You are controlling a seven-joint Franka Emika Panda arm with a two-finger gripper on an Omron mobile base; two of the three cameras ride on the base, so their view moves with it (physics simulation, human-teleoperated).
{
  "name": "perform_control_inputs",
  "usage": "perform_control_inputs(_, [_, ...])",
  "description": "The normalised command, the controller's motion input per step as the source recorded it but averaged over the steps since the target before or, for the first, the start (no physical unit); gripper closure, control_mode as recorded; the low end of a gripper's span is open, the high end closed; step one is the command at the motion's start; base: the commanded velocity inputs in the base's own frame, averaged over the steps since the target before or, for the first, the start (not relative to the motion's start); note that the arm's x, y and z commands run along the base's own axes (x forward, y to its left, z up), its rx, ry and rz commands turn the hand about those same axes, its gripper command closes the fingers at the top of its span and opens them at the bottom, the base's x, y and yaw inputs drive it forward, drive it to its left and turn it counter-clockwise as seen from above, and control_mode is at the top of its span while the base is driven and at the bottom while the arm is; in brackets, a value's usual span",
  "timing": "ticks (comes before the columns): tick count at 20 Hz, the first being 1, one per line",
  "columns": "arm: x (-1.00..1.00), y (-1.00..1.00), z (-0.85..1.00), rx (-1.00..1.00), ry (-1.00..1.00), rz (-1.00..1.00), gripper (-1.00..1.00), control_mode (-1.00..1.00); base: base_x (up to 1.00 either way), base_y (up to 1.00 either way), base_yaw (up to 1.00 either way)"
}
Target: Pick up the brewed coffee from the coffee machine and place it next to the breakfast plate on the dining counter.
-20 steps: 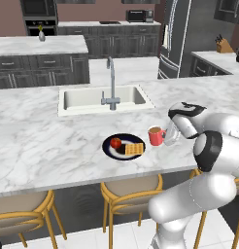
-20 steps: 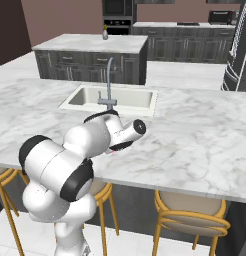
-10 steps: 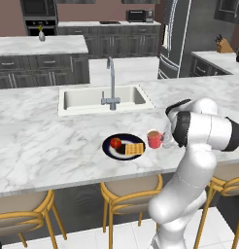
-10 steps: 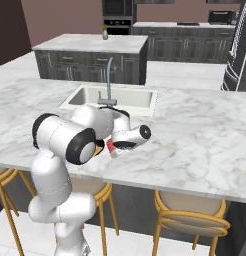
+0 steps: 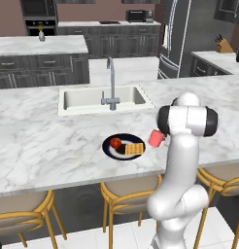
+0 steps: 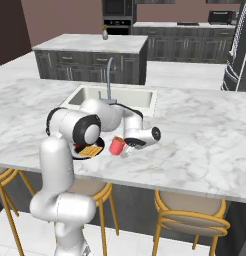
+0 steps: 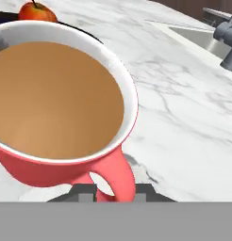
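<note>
My hand [image 6: 126, 146], its fingers still closed around the handle of the red coffee mug [image 6: 116, 146], holds on at frame centre; the mug now is held tilted over the marble worktop [image 6: 205, 130] beside the breakfast plate [image 5: 123, 146] — delivery not yet done.

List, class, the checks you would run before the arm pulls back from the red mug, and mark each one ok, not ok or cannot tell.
1. Red mug stands upright on the dining counter: not ok.
2. Mug sits beside the breakfast plate, not on it: ok.
3. Coffee is inside the mug, none spilled on the marble: ok.
4. Gripper has let go of the mug handle: not ok; the handle sits between the fingertips.
5. Retreat path away from the faucet: ok.
</note>
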Motion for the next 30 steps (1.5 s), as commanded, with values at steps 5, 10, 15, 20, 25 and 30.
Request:
perform_control_inputs(5, [0.05, 0.02, 0.0, 0.0, -0.03, 0.07, -1.0, -1.0, 0.0, 0.0, 0.0])
perform_control_inputs(10, [0.0, 0.15, 0.26, -0.05, -0.08, 0.07, -1.0, -1.0, 0.0, 0.0, 0.0])
perform_control_inputs(15, [0.0, 0.22, 0.35, -0.08, -0.09, 0.04, -1.0, -1.0, 0.0, 0.0, 0.0])
perform_control_inputs(20, [-0.35, 0.01, 0.59, -0.08, -0.06, 0.0, -1.0, -1.0, 0.0, 0.0, 0.0])
perform_control_inputs(25, [-0.81, 0.0, 0.85, -0.08, -0.08, 0.0, -1.0, -1.0, 0.0, 0.0, 0.0])
perform_control_inputs(30, [-1.0, 0.0, 0.79, -0.13, -0.13, 0.0, -1.0, -1.0, 0.0, 0.0, 0.0])
